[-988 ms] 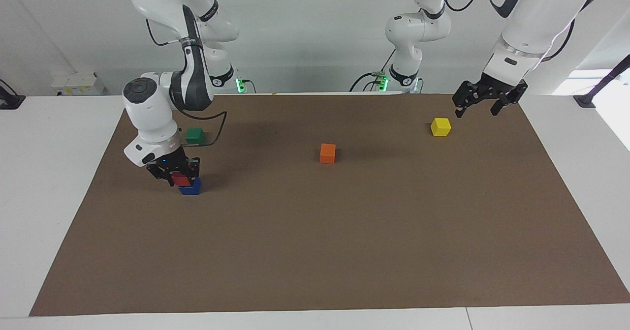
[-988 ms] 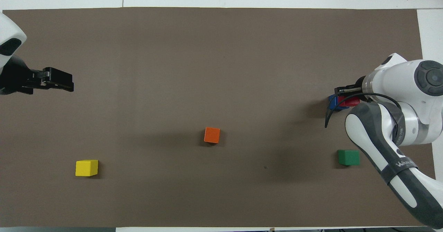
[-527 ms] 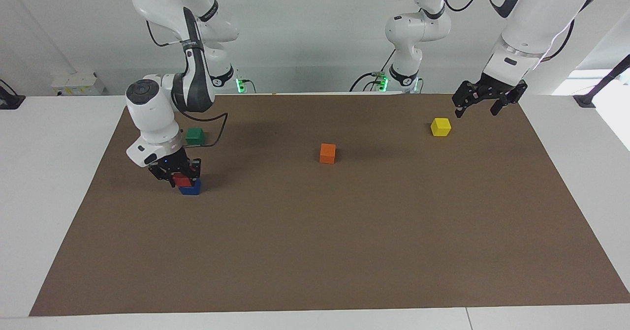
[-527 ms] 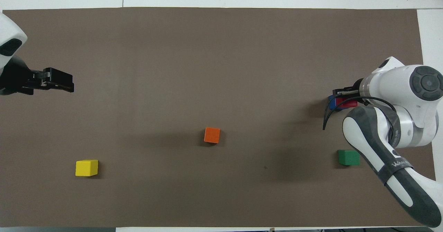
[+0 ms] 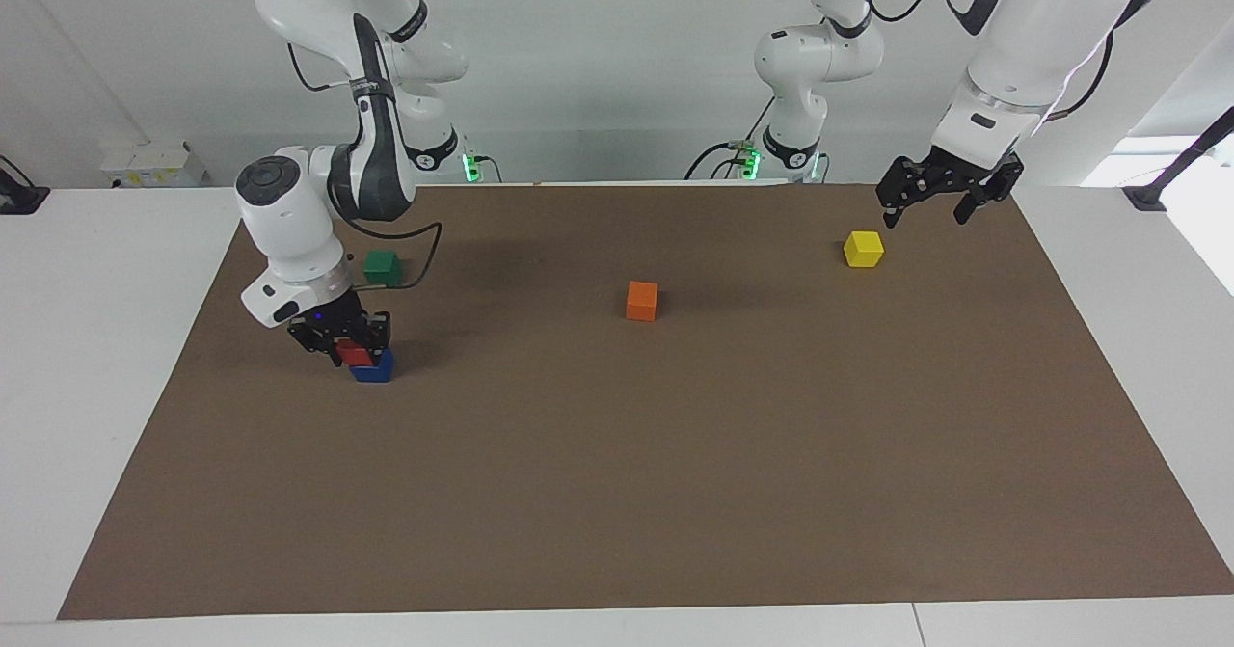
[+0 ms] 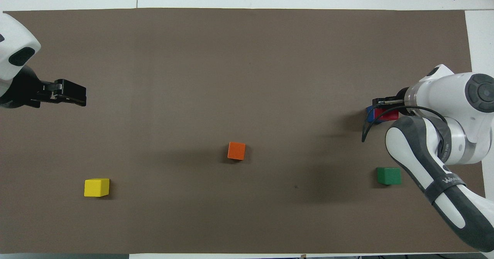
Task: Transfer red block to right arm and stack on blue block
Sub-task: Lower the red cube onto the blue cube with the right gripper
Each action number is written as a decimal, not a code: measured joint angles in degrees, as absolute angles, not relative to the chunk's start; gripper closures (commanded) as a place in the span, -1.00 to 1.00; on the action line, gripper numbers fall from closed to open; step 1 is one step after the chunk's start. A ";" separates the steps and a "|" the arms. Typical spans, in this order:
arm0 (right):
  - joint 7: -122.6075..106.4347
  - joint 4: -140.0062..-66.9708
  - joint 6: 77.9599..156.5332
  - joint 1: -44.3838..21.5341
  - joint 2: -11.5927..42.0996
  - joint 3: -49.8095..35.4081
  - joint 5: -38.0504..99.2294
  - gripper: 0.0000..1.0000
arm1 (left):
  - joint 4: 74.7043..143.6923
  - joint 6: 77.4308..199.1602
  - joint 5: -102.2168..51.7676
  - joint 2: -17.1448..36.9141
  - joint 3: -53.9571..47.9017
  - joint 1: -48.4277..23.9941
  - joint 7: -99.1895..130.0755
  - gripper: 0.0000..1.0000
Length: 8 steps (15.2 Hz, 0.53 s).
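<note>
- The right pincer (image 5: 349,346) is down at the right arm's end of the surface, its black fingers closed on the two sides of the red block (image 5: 354,352), with a small blue light showing on its mount.
- The red block sits on top of the blue block (image 5: 374,369), not squarely: it is shifted toward the pincer, so part of the blue top is bare. In the overhead view the red block (image 6: 387,114) shows between the fingers and the blue block (image 6: 371,113) peeks out beside it.
- The blue block rests flat on the brown mat (image 5: 617,493) that covers the surface.
- The right arm (image 5: 289,242) bends down steeply over this stack, a black cable looping beside it.
- A green block (image 5: 382,266) lies nearer to the robots than the stack, close to the right arm's wrist and apart from the stack.
- An orange block (image 5: 642,300) stands alone near the middle of the mat.
- A yellow block (image 5: 864,249) lies toward the left arm's end.
- The left pincer (image 5: 940,202) hangs high in the air over the mat, well away from the yellow block, fingers spread wide and holding nothing; the left arm waits there.
</note>
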<state>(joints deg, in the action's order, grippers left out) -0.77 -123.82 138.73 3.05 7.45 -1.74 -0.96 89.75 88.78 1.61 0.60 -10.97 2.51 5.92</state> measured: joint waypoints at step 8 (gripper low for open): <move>-0.77 -123.85 139.89 3.05 7.44 -1.76 -0.77 -1.00 | 90.08 88.59 1.65 0.54 -10.92 2.54 5.92 -1.00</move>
